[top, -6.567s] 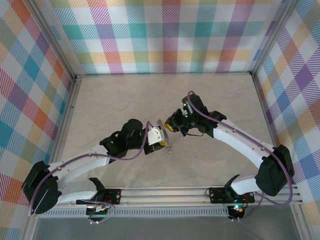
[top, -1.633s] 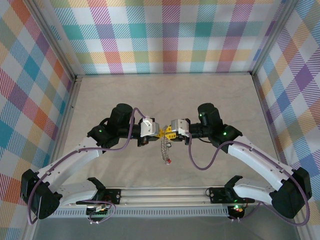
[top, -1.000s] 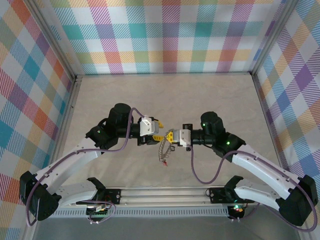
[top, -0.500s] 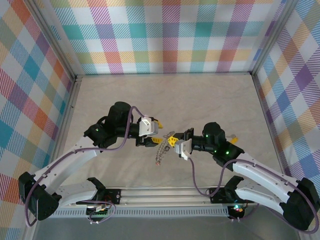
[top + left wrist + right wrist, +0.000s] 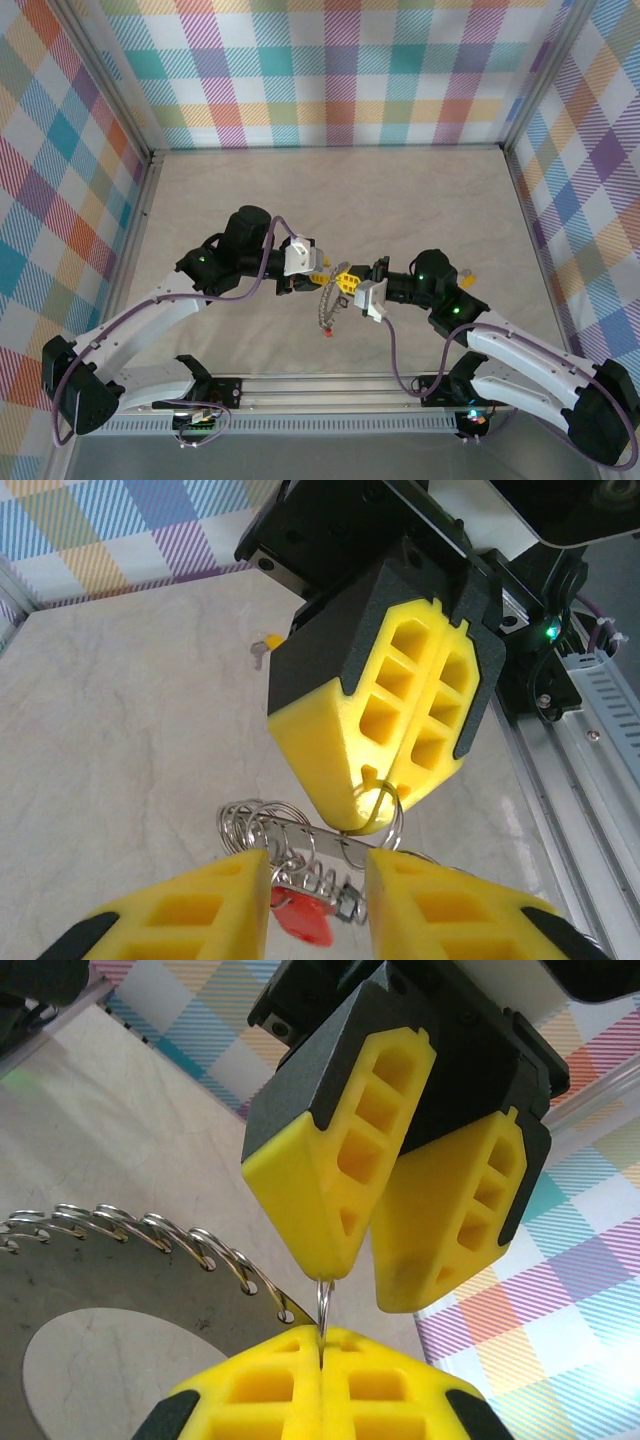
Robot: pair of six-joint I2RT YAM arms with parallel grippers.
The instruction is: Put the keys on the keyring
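**Ana:** My right pincer [image 5: 320, 1352] is clenched on one thin end loop of the ring [image 5: 170, 1232]. The wire runs straight into the seam between its pads.

**Ben:** And the other one?

**Ana:** The left pincer [image 5: 318, 885] is released. Its jaws stand apart, and I can see the coil and the red key [image 5: 300, 922] through the gap. From the right wrist, one of its fingertips [image 5: 330, 1260] seems to touch the top of that same loop.

**Ben:** Why hold it up like that?

**Ana:** My guess is that pinching one end keeps the ring off the table [image 5: 300, 190]. The rest then sags free (the red key dangles at the low end), and the left pincer can work at the wire to open it for another key.

**Ben:** Which key?

**Ana:** A yellow key [image 5: 265, 646] lies flat on the table, well apart from the ring, out past my right wrist.

**Ben:** Is there room to move?

**Ana:** Between the two pincers there is almost none, since they sit tip to tip, so I would only make small moves there. Around them the table is open toward the far wall and both sides. The metal rail [image 5: 400, 385] closes the near side, and the red key hangs well clear of the table.
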